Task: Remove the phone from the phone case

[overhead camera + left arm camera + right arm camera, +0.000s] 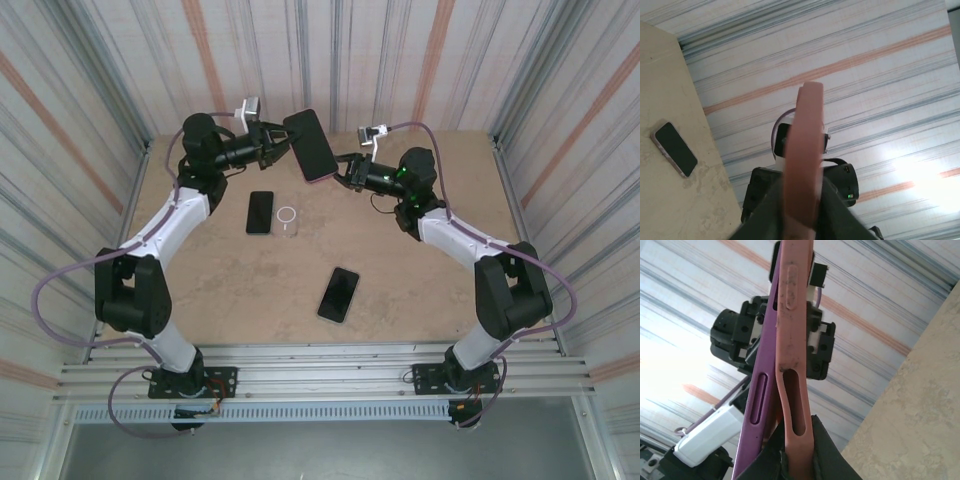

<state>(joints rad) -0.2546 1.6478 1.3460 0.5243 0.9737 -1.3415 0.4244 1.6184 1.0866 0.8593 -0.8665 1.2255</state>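
Two pincers on one pink case (790,340), held up in the air.

Right wrist view: right pincer (797,442) is clamped on the case's edge, one finger either side of it at the long slot (bottom of frame). Purple phone (759,400) lies along the case's left flank. It touches the case higher up and splays away from it lower down. The left arm's wrist sits behind the case.

Left wrist view: the case is edge-on, roughly upright with a slight tilt. Left pincer (801,212) has it between its fingers, but they are opening, so it is letting go of the case. The right arm's wrist is directly behind the case. A dark phone (674,149) lies flat on the surface (670,210), well left of the case (can't tell which one).

Top view: the phone's dark face points toward the camera. The left pincer is on the case's upper-left end, the right pincer on its lower-right end. Below the case, flat on the surface: black phone (260,212), clear case (287,217) with a white ring just beside it, second black phone (339,294) further toward the arm bases.
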